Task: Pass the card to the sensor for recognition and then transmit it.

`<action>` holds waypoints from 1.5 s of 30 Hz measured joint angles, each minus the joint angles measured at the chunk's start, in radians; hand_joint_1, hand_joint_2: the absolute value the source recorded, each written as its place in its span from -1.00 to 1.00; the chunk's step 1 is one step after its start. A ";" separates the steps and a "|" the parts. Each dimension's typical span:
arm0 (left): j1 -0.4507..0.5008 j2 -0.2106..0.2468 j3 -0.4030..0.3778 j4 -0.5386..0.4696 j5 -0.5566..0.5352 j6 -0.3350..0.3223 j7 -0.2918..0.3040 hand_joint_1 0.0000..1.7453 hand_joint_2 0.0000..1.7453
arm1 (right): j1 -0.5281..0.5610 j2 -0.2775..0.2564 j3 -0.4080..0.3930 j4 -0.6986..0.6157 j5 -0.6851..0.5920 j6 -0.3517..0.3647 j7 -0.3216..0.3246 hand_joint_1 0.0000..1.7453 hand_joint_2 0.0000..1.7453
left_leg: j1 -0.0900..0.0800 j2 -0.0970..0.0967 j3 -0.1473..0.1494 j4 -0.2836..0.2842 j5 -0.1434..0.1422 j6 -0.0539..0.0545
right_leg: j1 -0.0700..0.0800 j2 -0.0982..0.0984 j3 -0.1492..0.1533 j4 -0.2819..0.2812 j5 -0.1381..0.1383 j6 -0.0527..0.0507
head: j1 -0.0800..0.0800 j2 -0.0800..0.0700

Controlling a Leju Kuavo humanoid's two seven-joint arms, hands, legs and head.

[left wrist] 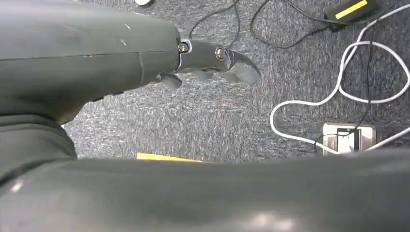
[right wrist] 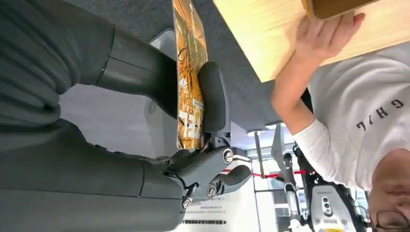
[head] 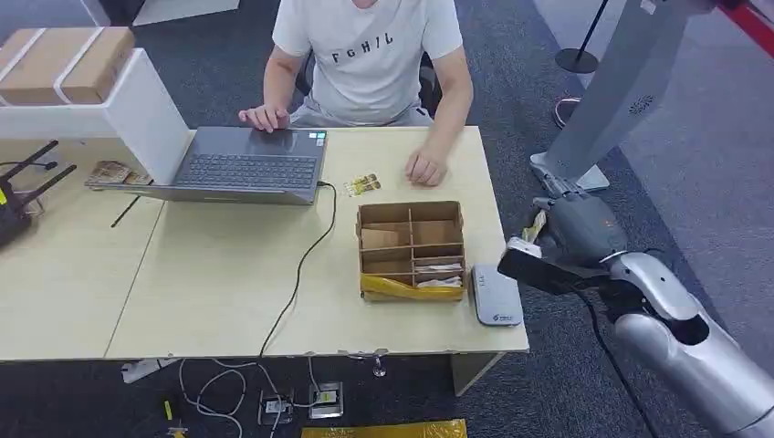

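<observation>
My right hand (head: 575, 239) hovers just off the table's right edge, beside the white sensor (head: 496, 296) that lies flat at the front right corner. It pinches an orange printed card (right wrist: 189, 77) between thumb and fingers; a sliver of that card (head: 535, 225) shows at the hand's far side. My left hand (left wrist: 212, 60) hangs over dark carpet with its fingers open and nothing in them. A person in a white shirt (head: 370, 50) sits across the table, one hand (head: 425, 168) resting on the wood.
A compartmented cardboard box (head: 411, 249) stands left of the sensor. A grey laptop (head: 242, 164) with a black cable sits farther back, a second small card (head: 362, 185) beside it. Cables and a power strip (left wrist: 348, 137) lie on the floor.
</observation>
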 joint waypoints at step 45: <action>0.000 0.013 -0.012 0.000 0.032 0.023 0.019 -1.00 -1.00 | 0.125 0.158 0.001 0.254 -0.119 -0.102 -0.078 1.00 1.00 | 0.000 0.000 0.000 0.000 0.000 0.000 | 0.000 0.000 0.000 0.000 0.000 0.000 | 0.000 0.000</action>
